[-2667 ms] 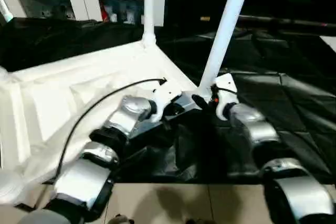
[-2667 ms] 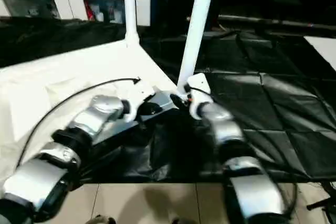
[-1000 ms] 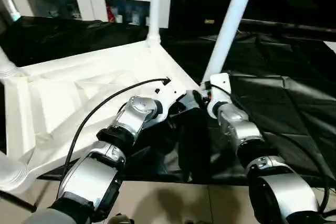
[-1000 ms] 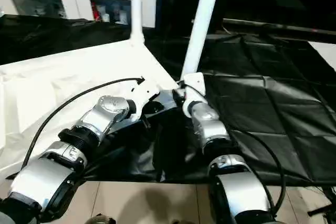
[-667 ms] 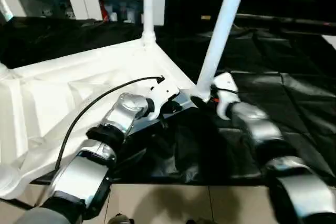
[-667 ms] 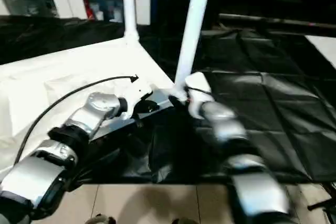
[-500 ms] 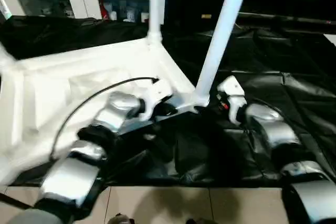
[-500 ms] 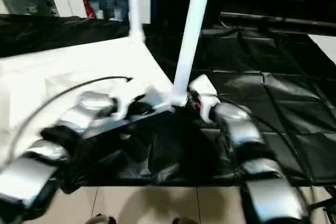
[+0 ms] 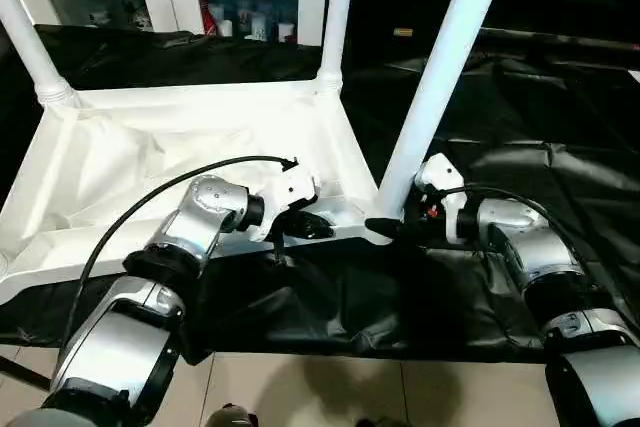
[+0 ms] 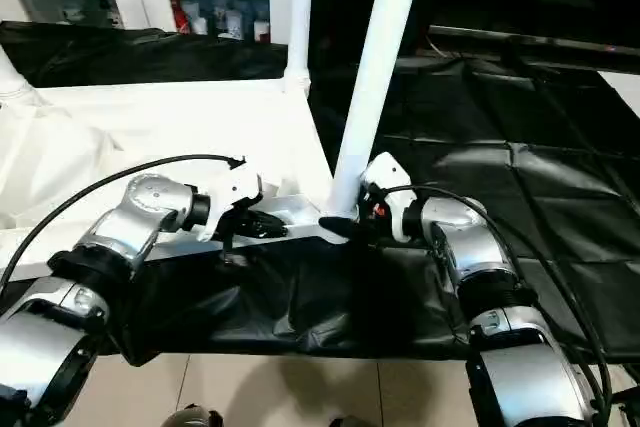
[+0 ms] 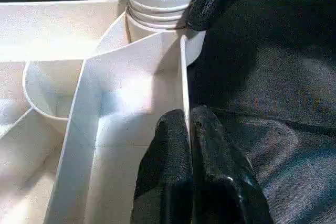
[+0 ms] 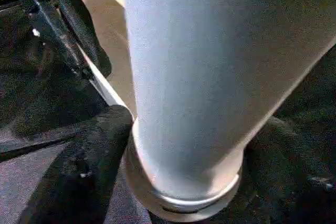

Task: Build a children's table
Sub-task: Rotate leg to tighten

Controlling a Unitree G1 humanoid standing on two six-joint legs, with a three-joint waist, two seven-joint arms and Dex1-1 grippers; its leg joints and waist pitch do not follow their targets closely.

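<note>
While the left gripper (image 9: 312,226) pinches the near rim of the upturned white plastic table top (image 9: 150,157) with closed fingers (image 11: 173,166), the right gripper (image 9: 392,231) straddles the near-right white tube leg (image 9: 440,77) at its socket, fingers spread; black sheeting (image 9: 560,117) lies beyond.

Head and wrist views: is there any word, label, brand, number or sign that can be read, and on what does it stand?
None can be read.
Items behind the glass doors of the white cabinet: any labels too small to read.
Table top, legs, black sheet, left gripper, right gripper: no print visible.
</note>
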